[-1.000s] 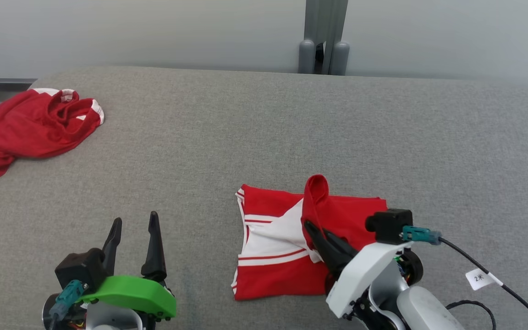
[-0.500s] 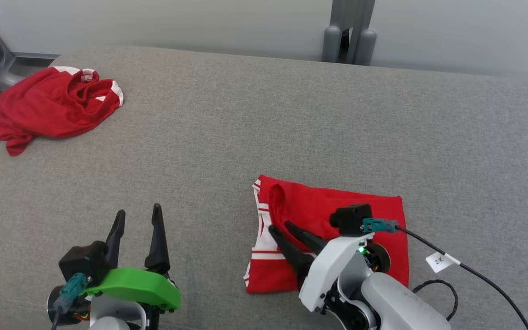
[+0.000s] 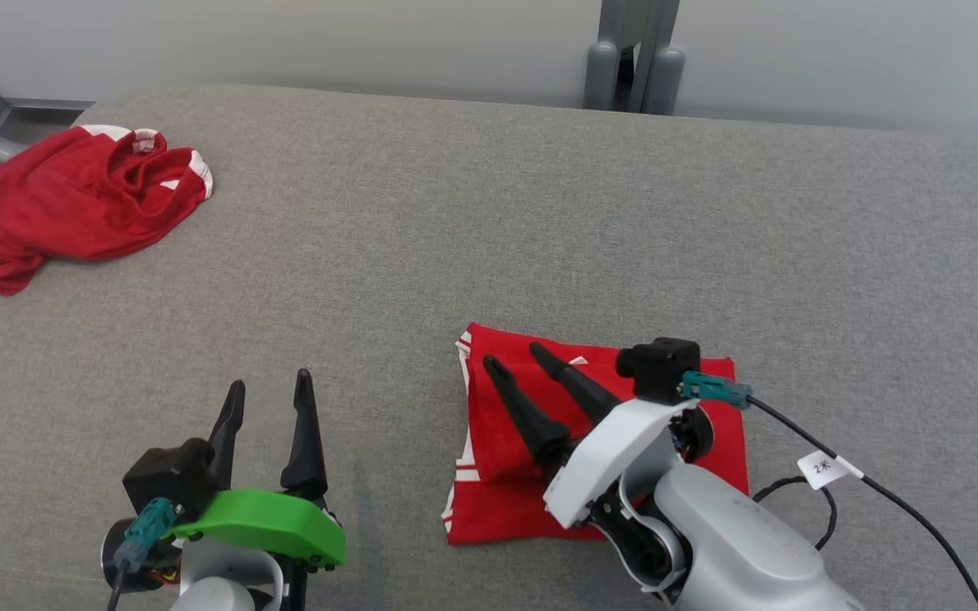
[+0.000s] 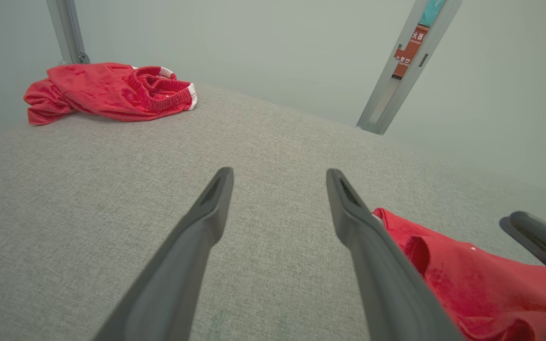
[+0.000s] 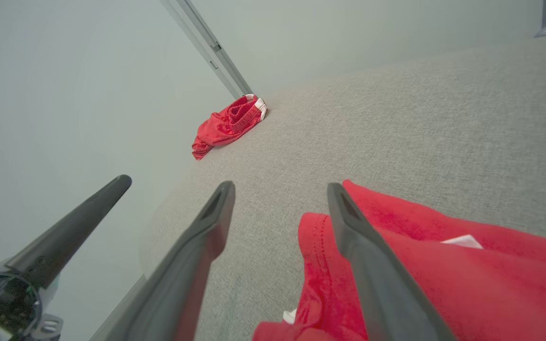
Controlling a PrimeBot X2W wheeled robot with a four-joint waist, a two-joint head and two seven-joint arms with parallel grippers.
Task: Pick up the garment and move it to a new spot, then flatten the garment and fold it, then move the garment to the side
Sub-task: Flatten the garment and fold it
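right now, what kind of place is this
Likely a robot test lab: a wide grey table, a bare wall with a metal post, plus a folded garment and a crumpled garment.

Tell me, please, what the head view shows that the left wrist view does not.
Head view adds: the green cover behind the left gripper, and a white label beside the folded garment. Left wrist view adds: a red sign on the grey post. Both share: the crumpled red garment at the far left corner, the grey surface, the folded garment, and the left gripper's spread fingers; the right gripper, also open, is over the folded garment.
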